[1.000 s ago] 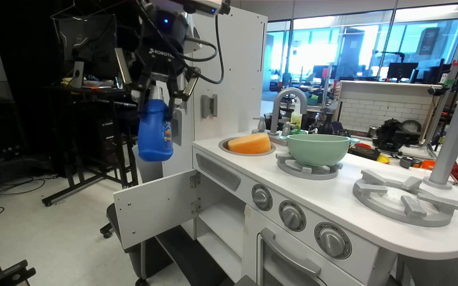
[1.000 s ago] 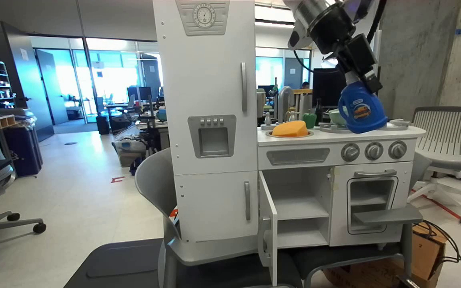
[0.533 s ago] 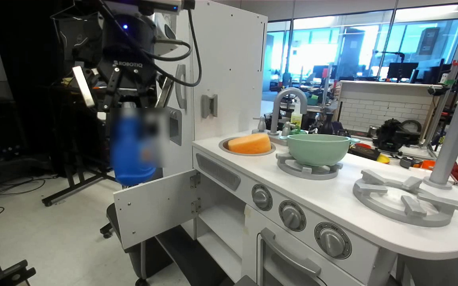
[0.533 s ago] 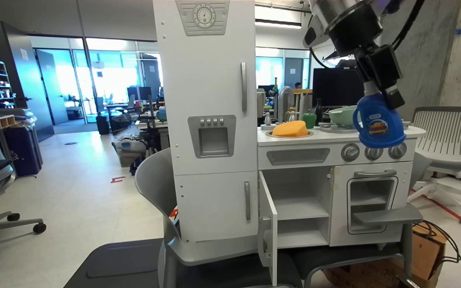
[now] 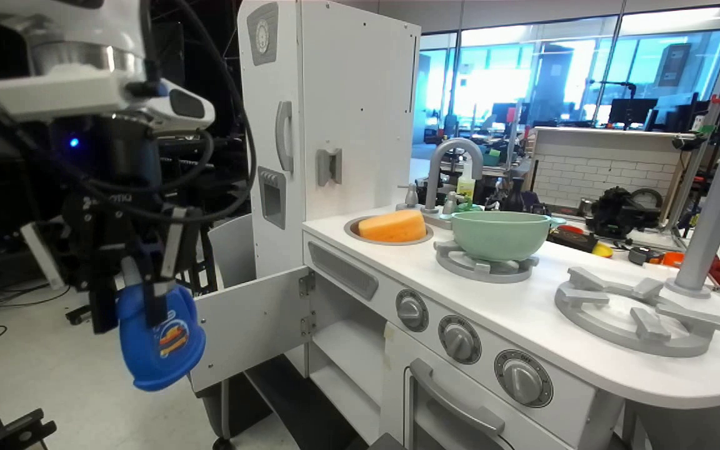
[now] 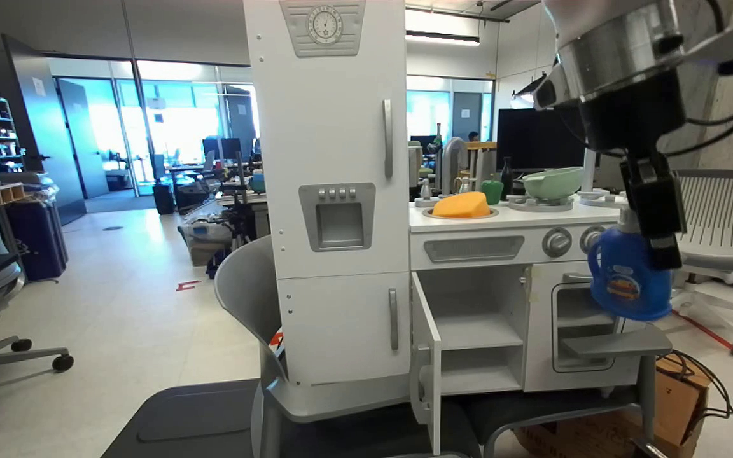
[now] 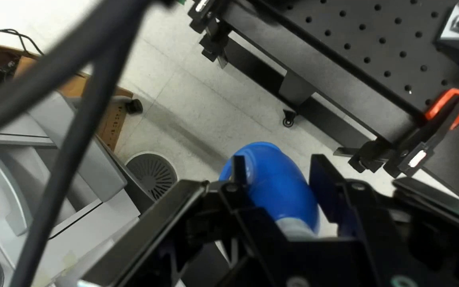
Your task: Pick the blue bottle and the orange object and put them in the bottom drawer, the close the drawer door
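Orange object (image 5: 392, 226) in both exterior views only

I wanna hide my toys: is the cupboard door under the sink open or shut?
Open: in both exterior views the white door stands swung out, and the shelf inside shows.

bottom drawer (image 6: 478, 329): open-fronted; drawer door (image 5: 257, 322): juts out, bars hinge side
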You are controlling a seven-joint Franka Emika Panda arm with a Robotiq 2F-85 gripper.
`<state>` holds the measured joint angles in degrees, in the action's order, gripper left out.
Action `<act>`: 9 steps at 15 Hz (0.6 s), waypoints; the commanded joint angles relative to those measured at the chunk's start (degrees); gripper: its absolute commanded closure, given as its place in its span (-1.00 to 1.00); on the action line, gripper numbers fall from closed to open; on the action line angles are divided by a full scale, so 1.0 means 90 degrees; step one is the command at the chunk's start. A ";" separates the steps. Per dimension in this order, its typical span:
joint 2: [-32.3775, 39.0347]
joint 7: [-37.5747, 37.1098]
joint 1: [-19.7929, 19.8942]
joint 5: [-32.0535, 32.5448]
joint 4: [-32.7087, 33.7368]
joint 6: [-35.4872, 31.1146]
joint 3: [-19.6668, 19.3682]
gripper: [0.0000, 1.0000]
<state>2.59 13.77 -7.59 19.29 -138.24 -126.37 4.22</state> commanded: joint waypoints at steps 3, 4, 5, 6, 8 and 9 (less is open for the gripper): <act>-0.0165 -0.2291 0.0254 0.1610 -0.1565 -0.2647 -0.0180 0.62; -0.0043 -0.2798 0.0330 0.2181 -0.1510 -0.2922 -0.0286 0.62; 0.0012 -0.3314 0.0394 0.2743 -0.1454 -0.3107 -0.0382 0.62; 0.0094 -0.3804 0.0431 0.3266 -0.1305 -0.3244 -0.0514 0.62; 0.0352 -0.4749 0.0509 0.4204 -0.0912 -0.3431 -0.0693 0.62; 0.0585 -0.5149 0.0506 0.4581 -0.0605 -0.3444 -0.0742 0.62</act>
<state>3.16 -23.01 -3.57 51.24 -149.85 -155.20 -0.68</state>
